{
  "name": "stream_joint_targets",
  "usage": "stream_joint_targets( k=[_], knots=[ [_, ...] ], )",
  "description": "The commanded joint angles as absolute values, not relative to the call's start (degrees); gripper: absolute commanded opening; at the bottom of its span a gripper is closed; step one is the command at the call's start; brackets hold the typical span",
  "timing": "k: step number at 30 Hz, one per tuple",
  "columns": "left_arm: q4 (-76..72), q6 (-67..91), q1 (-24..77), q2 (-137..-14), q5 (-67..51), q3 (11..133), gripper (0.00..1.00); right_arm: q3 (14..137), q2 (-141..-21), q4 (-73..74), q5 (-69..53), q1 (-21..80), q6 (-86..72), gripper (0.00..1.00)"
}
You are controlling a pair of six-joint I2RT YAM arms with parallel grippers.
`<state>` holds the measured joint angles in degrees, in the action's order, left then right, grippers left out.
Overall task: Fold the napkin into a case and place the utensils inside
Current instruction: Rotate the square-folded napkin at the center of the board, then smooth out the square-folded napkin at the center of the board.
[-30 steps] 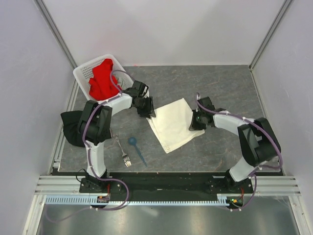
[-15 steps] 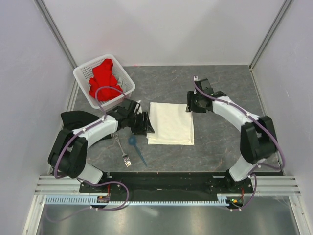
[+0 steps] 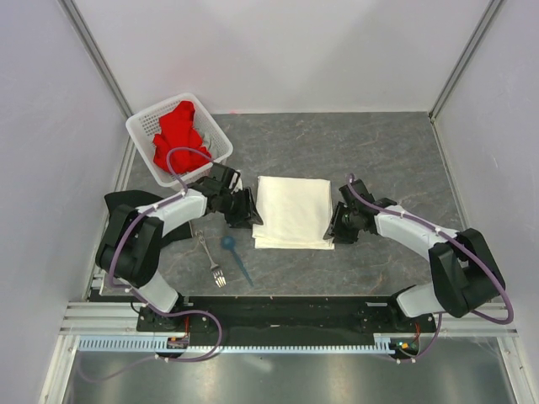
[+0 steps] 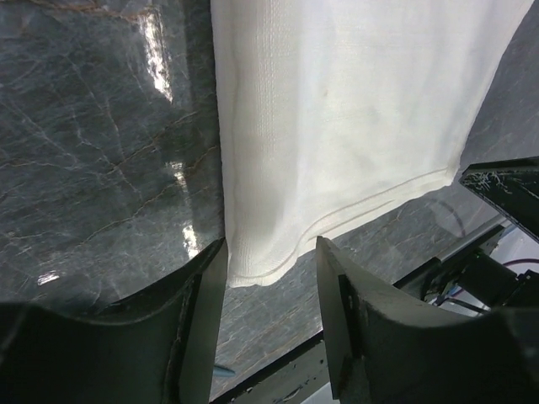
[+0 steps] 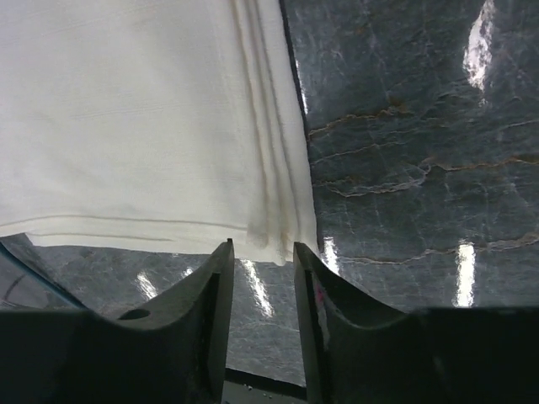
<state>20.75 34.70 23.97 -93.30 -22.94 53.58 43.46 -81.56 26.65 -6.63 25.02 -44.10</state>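
The left hand (image 4: 269,244) is held open, its two fingers spread to either side of the near left corner of the napkin (image 3: 293,210), and no grip on the cloth is seen. The right hand (image 5: 263,246) is likewise held open, with a narrower gap, and the near right corner of the napkin is seen just beyond its fingertips; whether the cloth is touched there cannot be told. The napkin is laid flat near the middle of the tabletop (image 3: 387,151) as a folded cream-white rectangle, and several stacked layers are shown along its right edge in the right wrist view. The utensils are left outside it, toward the near left corner of the tabletop: the blue spoon (image 3: 234,254) is laid with its bowl towards the napkin and its handle towards the near edge, and the silver fork (image 3: 210,259) is laid just left of it, apart from it, with its tines towards the near edge. Both are found beside the left forearm and clear of the cloth. A white perforated basket (image 3: 141,126) is set at the far left corner, and a red cloth (image 3: 178,135) is bunched inside it. A black cloth (image 3: 120,204) is seen at the left edge, partly hidden by the left arm. The tabletop is a glossy dark grey marbled surface, and it is enclosed by pale walls with metal frame posts.
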Motion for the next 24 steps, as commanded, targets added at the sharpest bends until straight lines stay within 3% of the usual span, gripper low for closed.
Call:
stream_joint_targets(
  k=[1,8,24],
  knots=[
    [18.02,34.01,23.99,-93.25,-25.58,51.51,0.52,41.4,-79.01,23.47,-5.89,25.31,-50.45,0.39],
    [16.09,34.63,24.08,-92.9,-27.07,49.13,0.48,40.34,-79.19,22.41,-5.01,26.19,-52.56,0.33],
    [15.21,34.72,24.08,-91.93,-27.86,47.9,0.46,40.69,-79.98,24.34,-2.2,26.54,-51.85,0.36]
  ],
)
